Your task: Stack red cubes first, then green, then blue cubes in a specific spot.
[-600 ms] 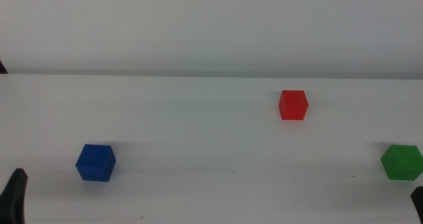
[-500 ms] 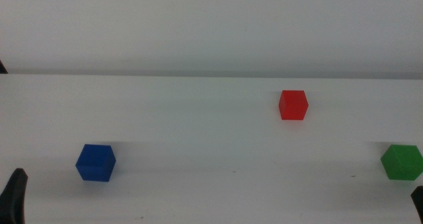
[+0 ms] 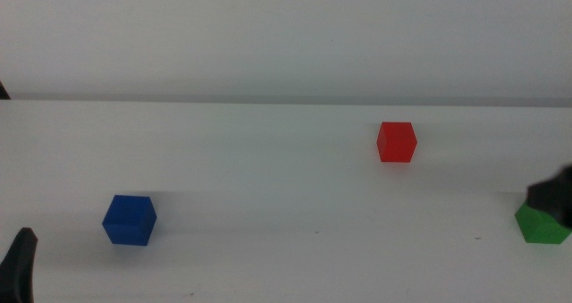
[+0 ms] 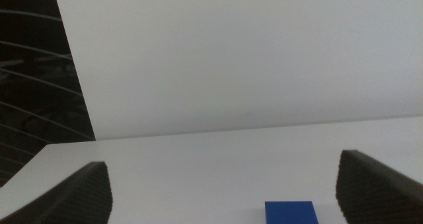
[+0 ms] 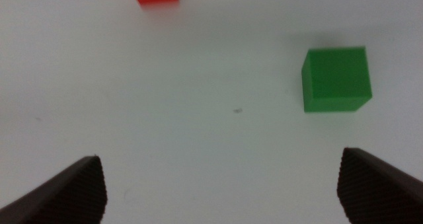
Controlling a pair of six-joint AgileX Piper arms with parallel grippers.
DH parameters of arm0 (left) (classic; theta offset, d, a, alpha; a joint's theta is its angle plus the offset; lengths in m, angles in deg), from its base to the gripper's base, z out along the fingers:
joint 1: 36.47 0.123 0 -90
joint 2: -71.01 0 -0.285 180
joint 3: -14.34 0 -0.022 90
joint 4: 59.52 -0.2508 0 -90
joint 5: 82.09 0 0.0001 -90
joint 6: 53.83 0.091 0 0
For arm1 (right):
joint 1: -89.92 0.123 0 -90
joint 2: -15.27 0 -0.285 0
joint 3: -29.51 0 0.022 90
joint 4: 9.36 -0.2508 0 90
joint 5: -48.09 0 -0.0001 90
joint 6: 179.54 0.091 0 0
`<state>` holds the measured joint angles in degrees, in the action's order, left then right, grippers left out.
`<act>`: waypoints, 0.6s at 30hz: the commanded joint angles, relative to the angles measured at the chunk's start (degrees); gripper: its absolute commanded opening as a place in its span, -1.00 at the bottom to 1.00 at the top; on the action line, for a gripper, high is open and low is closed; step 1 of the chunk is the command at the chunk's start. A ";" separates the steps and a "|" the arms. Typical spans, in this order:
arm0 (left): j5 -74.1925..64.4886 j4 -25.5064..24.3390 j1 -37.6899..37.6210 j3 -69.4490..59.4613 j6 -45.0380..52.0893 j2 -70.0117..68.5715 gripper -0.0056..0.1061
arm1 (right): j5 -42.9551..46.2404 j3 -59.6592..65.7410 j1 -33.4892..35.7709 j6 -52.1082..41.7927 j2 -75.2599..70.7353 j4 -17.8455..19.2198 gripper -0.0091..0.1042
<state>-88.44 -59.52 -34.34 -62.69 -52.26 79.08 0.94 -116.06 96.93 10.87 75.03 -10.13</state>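
The small matte bright red cube (image 3: 396, 142) sits flat, no long axis, one flat face toward the camera. Relative to it, the matte green cube (image 3: 542, 223) lies nearer and rightward, under the open right gripper (image 5: 221, 184); the deep blue cube (image 3: 129, 220) lies nearer and far left, before the open left gripper (image 4: 221, 191).

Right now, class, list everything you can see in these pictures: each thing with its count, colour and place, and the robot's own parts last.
red cube: one, bright red, far side of the table, right of centre.
green cube: one, bright green, near right edge, partly covered by the right gripper in the middle view.
blue cube: one, deep blue, near left.
table: one, white, under all three cubes.
wall: one, white, behind the table.
left gripper: one, dark, fingers open, waiting at the bottom left corner, blue cube ahead.
right gripper: one, dark, fingers open, over the table beside the green cube.
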 commanded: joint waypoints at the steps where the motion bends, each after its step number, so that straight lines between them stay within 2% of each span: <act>1: 0.91 0.00 0.12 -2.38 -0.04 -2.39 0.72 | -4.38 -4.37 -0.26 0.31 6.74 -0.13 0.81; 6: 0.91 0.00 0.12 -2.38 -0.04 -2.39 0.72 | -4.47 -13.04 -0.26 -0.91 19.91 0.77 0.81; 13: 0.91 0.00 0.12 -2.38 0.10 -2.39 0.72 | -17.53 -38.78 -0.05 -2.31 45.96 0.77 0.80; 18: 0.91 0.00 0.12 -2.38 0.10 -2.39 0.72 | -22.77 -55.04 1.28 -2.65 59.84 0.77 0.76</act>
<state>-88.44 -59.52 -34.34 -62.69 -52.26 79.08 -19.59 -166.56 97.46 8.93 131.77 -9.80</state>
